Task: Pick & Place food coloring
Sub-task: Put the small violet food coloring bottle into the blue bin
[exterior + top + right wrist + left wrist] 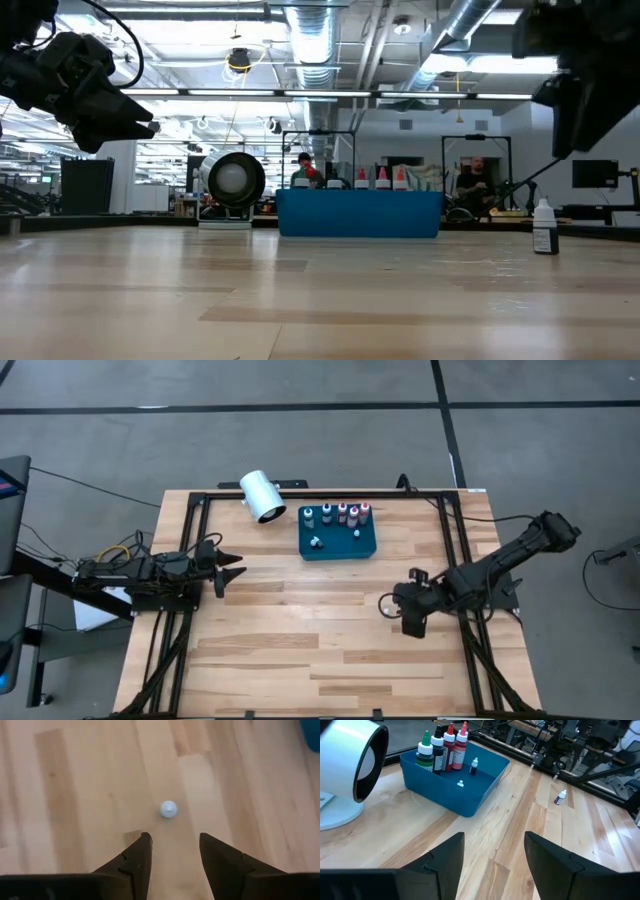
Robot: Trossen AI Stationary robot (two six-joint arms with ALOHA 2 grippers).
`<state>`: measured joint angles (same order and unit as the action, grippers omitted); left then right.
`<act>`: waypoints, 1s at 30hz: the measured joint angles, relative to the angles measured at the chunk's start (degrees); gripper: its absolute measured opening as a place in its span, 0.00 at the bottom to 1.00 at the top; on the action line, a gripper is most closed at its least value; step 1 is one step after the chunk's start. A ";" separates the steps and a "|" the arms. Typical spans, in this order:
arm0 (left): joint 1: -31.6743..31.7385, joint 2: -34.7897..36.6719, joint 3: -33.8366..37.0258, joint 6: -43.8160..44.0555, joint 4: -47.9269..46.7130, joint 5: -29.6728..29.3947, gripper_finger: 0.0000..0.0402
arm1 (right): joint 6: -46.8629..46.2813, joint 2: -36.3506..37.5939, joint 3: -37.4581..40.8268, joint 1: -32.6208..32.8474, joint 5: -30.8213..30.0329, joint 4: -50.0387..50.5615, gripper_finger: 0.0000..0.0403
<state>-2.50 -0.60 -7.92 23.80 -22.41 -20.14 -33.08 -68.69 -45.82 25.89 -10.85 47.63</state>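
Wooden counter [300, 650]: pale planks framed by dark rails, carrying every item listed below.
Left pincer [232, 568]: at the counter's left edge, raised above the wood and aimed toward the centre; its two dark fingers [447, 857] stand apart with nothing between them.
White cylinder [263, 496]: lies on its side at the far edge, just left of the tray, its open end facing the near side.
Blue tray [338, 546]: far centre of the counter, a shallow rectangular bin.
Food coloring [341, 513]: a row of upright bottles along the tray's far wall, green-topped at the left of the row and red-topped at the right; in the left wrist view four tall bottles [442, 750] show, with a smaller dark bottle [474, 766] and a white cap [461, 783] on the tray floor.
Loose small bottle [544, 227]: white-capped, dark below, standing upright on bare wood right of the tray, well apart from it.
Right pincer [412, 625]: over the counter's right half, pointing straight down; fingers [135, 857] apart and holding nothing, the loose bottle's white cap [168, 809] just ahead of the tips.
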 joint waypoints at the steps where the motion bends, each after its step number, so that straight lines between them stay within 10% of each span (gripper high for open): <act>1: 0.02 0.01 0.00 0.02 -0.01 0.16 0.49 | -0.49 0.02 0.81 0.33 -1.02 -0.30 0.38; 30: 0.01 0.00 0.00 2.20 -0.17 2.01 0.49 | 4.88 0.00 7.71 -5.70 3.25 -14.93 0.47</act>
<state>-2.50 -0.60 -7.92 26.00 -22.58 -18.13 -28.20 -68.69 -38.11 20.19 -7.60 32.70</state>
